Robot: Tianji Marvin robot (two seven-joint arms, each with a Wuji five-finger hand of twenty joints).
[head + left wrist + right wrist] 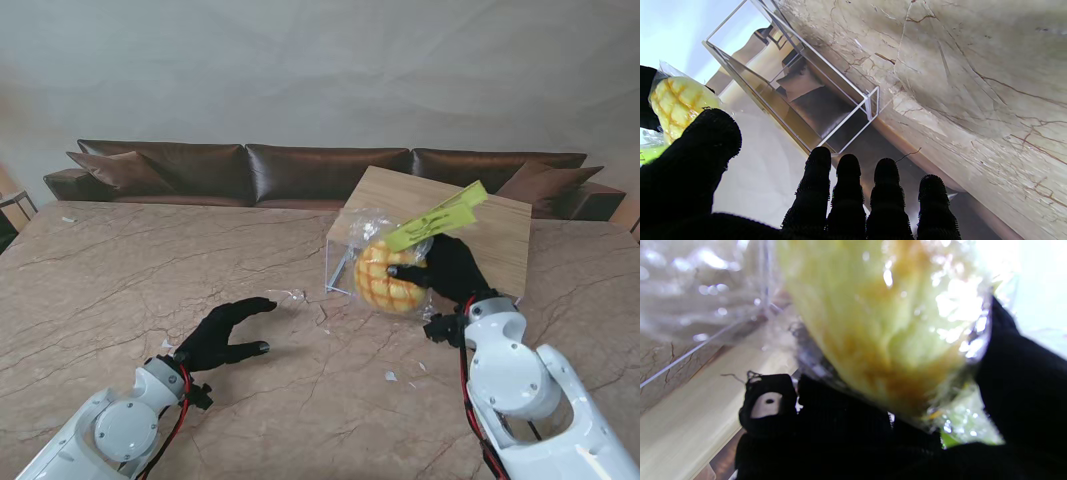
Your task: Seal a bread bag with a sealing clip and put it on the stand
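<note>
Nearest, the left hand (225, 335) hovers over the marble table (120, 270), fingers (848, 186) spread and grasping nothing. Farther, the right hand (450, 270) clasps the clear bread bag (385, 270) holding a melon-pan bun, its neck pinched by the lime-green sealing clip (440, 215), at the front of the wood-topped wire stand (500, 225).

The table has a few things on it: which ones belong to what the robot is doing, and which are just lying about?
Part of the job:
- bread bag, held in the right hand
- green sealing clip on the bag
- wooden stand beside the bag
- left hand, open, holding nothing

Just lying about:
- small scraps on the marble table
- brown sofa behind
</note>
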